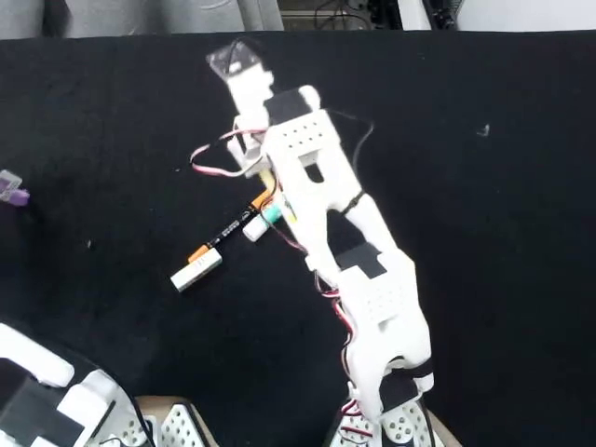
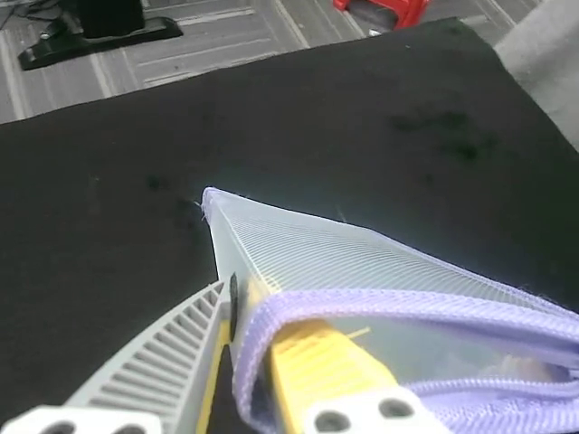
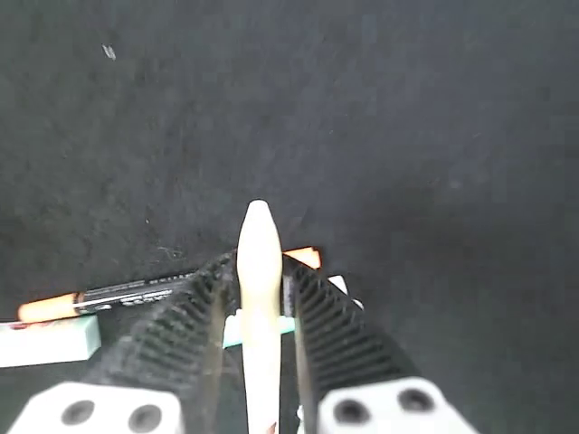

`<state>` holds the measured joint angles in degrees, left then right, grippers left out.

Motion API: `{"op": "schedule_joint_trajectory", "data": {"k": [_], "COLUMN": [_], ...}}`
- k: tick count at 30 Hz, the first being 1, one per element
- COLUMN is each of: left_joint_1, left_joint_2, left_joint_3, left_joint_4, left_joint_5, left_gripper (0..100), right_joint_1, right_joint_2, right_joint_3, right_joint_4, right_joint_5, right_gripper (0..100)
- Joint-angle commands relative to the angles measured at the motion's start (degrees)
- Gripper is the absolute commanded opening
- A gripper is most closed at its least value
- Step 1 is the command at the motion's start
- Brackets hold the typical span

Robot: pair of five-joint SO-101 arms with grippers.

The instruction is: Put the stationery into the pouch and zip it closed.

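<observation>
In the left wrist view my left gripper (image 2: 242, 303) is shut on the purple-trimmed rim of the translucent ribbed pouch (image 2: 362, 262), which is held above the black table. In the right wrist view my right gripper (image 3: 259, 264) is shut on a cream pen-like stick (image 3: 258, 235), just above the table. Under it lie a black pen with orange ends (image 3: 127, 294) and a white eraser (image 3: 50, 339). From above, the right gripper (image 1: 268, 194) hangs at mid-table over the black pen (image 1: 228, 231), with the eraser (image 1: 196, 270) nearer the front.
A small purple piece (image 1: 11, 189) shows at the table's left edge. A teal-tipped item (image 1: 270, 214) lies beside the pen. Part of a white arm (image 1: 42, 391) sits at the front left corner. The table's right half is bare black cloth (image 1: 484, 233).
</observation>
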<state>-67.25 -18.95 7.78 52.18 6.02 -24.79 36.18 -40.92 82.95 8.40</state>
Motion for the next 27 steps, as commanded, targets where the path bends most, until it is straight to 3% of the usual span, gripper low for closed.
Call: {"op": "schedule_joint_trajectory", "data": {"k": [1, 7, 12, 18, 27], "left_joint_1": [5.85, 16.13, 25.36, 34.07, 48.31], "left_joint_2": [-1.14, -0.88, -0.53, -0.97, -0.53], "left_joint_3": [-11.38, -25.45, -33.54, -35.12, -33.54], "left_joint_4": [7.91, 22.68, 33.32, 37.01, 38.42], "left_joint_5": [-0.35, 0.09, 0.18, 0.97, 11.16], "left_gripper": [3, 3, 3, 3, 3], "right_joint_1": [1.49, 1.49, 2.37, 2.46, 2.55], "right_joint_2": [-2.07, -1.8, -1.98, -3.56, -14.64], "right_joint_3": [-18.07, -39.6, -50.42, -54.9, -54.9], "right_joint_4": [7.38, 17.05, 18.2, 17.85, 16.88], "right_joint_5": [0.0, -0.09, -0.53, -0.62, -4.92], "right_gripper": [1.1, 1.1, 1.1, 1.1, 1.1]}}
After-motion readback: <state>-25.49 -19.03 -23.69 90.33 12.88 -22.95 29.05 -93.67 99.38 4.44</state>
